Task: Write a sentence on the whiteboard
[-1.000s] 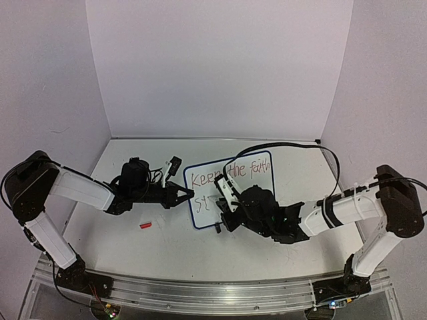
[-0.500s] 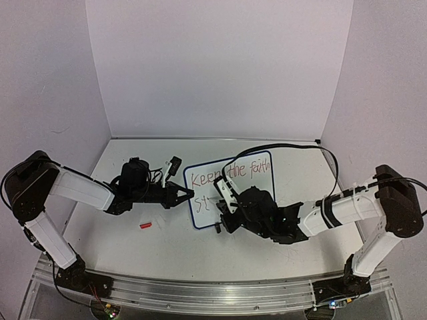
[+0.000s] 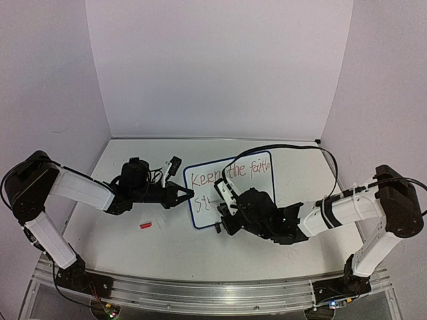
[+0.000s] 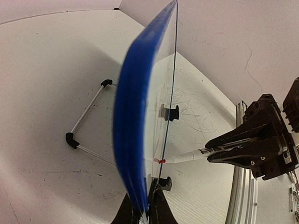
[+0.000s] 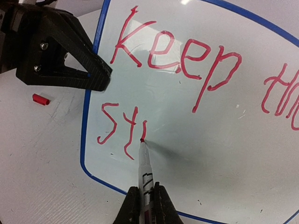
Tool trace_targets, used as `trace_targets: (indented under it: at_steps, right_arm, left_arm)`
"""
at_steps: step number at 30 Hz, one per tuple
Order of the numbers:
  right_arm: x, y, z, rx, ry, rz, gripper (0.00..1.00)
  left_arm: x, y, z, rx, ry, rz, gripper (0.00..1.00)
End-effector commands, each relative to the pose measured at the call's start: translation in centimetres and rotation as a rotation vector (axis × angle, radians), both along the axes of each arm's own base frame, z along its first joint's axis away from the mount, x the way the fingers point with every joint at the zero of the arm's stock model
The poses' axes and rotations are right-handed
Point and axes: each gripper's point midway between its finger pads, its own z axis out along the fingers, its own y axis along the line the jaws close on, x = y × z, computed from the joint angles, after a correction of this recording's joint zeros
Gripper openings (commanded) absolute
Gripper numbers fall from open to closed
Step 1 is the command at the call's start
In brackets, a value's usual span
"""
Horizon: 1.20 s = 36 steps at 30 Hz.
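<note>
Whiteboard [image 3: 257, 185], small, rectangular and white with a thin dark-blue rim and rounded corners, stands near the middle of the scratched white counter [image 3: 167, 247], between the two arms. The left tool [image 3: 189, 195] is clamped on its left rim, fingers together around the edge. From the left wrist the whiteboard [image 4: 133, 116] shows edge-on and blurred, so its face cannot be read there; the left tool [image 4: 147, 212] is cut off by the bottom of that view.

The red handwritten sentence [image 3: 230, 175] runs in two lines. The top line reads "Keep the faith" from above. In the right wrist view the sentence [image 5: 161, 52] is cut off at the right edge after "th". On the lower line only "St" and one short stroke can be made out.

The right tool [image 3: 223, 217] is closed on a white-barrelled marker with a red tip [image 5: 144, 168], and the tip touches the whiteboard [image 5: 224, 140] at the foot of that short stroke. From above, the right tool and its arm cover the near right part of the whiteboard.

Two small black clip feet [image 4: 172, 112] show on the whiteboard's face side, and a thin white wire stand with black corners [image 4: 86, 116] lies on its other side. A small red cap [image 3: 145, 226] lies on the counter to the left, apart from the whiteboard.
</note>
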Motion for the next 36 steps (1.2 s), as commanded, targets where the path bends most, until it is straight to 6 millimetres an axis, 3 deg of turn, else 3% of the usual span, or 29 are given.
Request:
trace_targets:
  at_steps: [1, 13, 27, 36]
  right_arm:
    - [-0.3, -0.9, -1.6, -0.032, 0.041, -0.016, 0.00]
    - [-0.4, -0.8, -1.7, -0.029, 0.047, -0.015, 0.00]
    - [0.9, -0.7, 0.7, 0.030, -0.023, -0.070, 0.00]
    - [1.3, -0.5, 1.2, 0.046, -0.032, -0.071, 0.00]
  left_arm:
    - [3.4, 2.7, -2.9, 0.150, -0.027, 0.190, 0.00]
    - [3.4, 2.8, -3.0, 0.154, -0.026, 0.191, 0.00]
    - [3.3, 2.8, -3.0, 0.154, -0.024, 0.188, 0.00]
    - [3.3, 2.8, -3.1, 0.155, -0.023, 0.186, 0.00]
